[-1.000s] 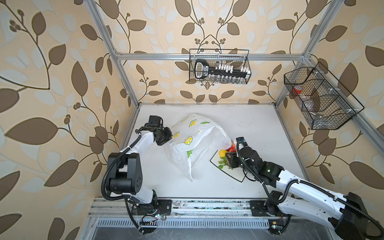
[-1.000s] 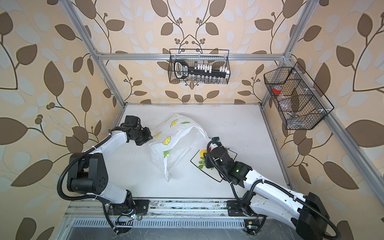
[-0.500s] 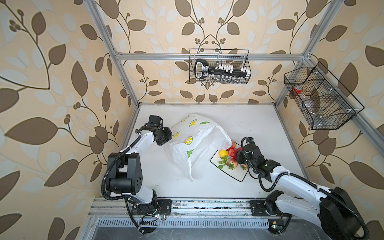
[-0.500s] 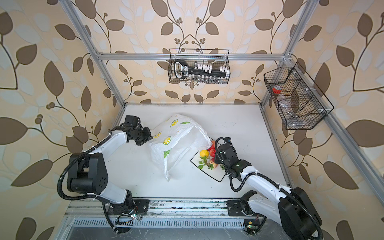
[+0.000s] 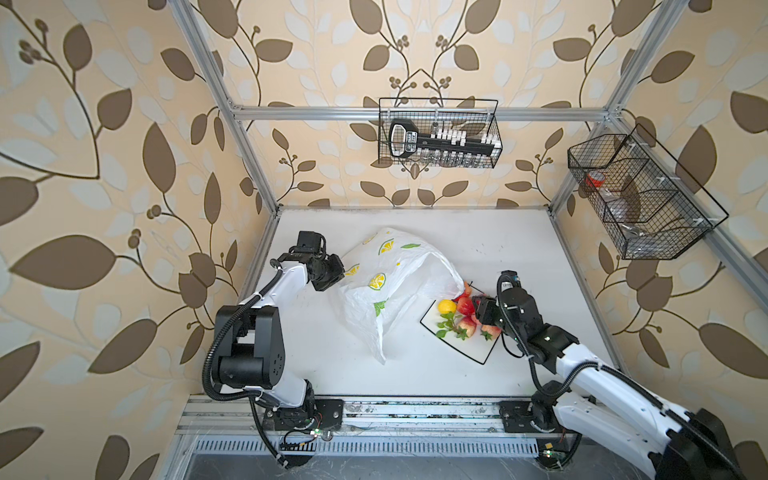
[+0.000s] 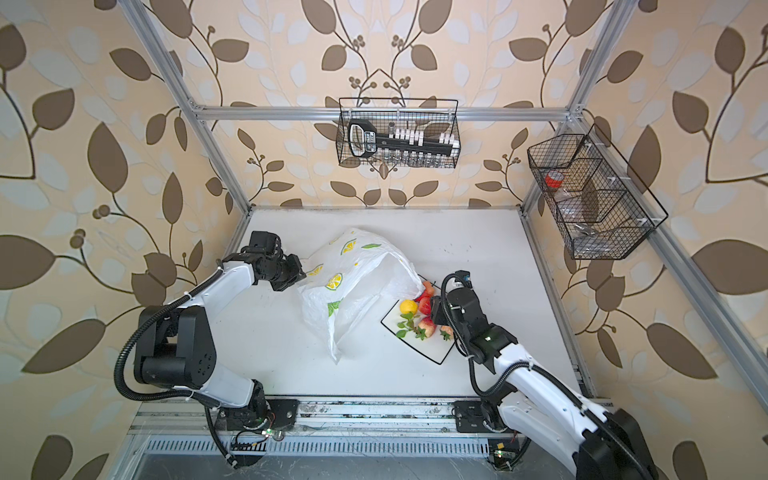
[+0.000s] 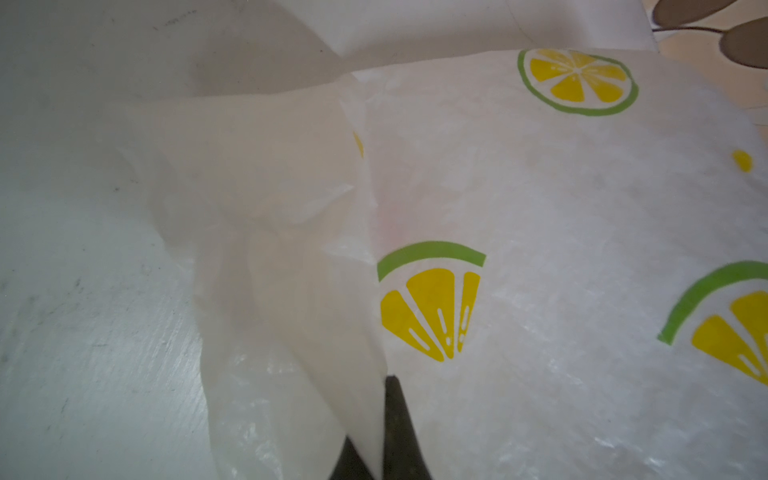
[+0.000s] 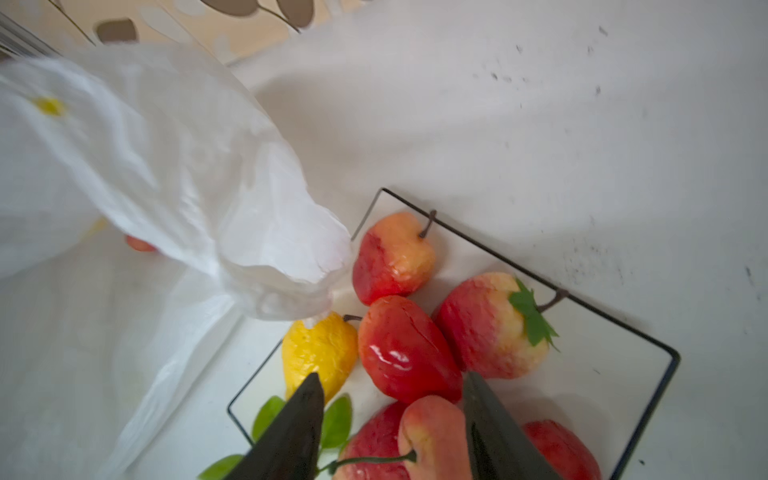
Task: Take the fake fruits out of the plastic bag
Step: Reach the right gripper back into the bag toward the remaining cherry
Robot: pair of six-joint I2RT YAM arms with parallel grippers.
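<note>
Operator: Where are the fake fruits sitting?
Observer: They are lying heaped on the plate, at the open mouth of the plastic bag on the tabletop.
Operator: And the pincers?
Observer: The left pincer is pinching a fold of the bag, fully closed on it. The right pincer is hovering over the fruits, jaws standing apart, gripping nothing.

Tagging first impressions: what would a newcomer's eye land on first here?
The pile of red, pinkish and yellow plastic fruits on the square white black-rimmed plate, right of centre, below the open right gripper. The crinkly white lemon-print plastic bag at mid-table, its edge pinched by the shut left gripper.
</note>
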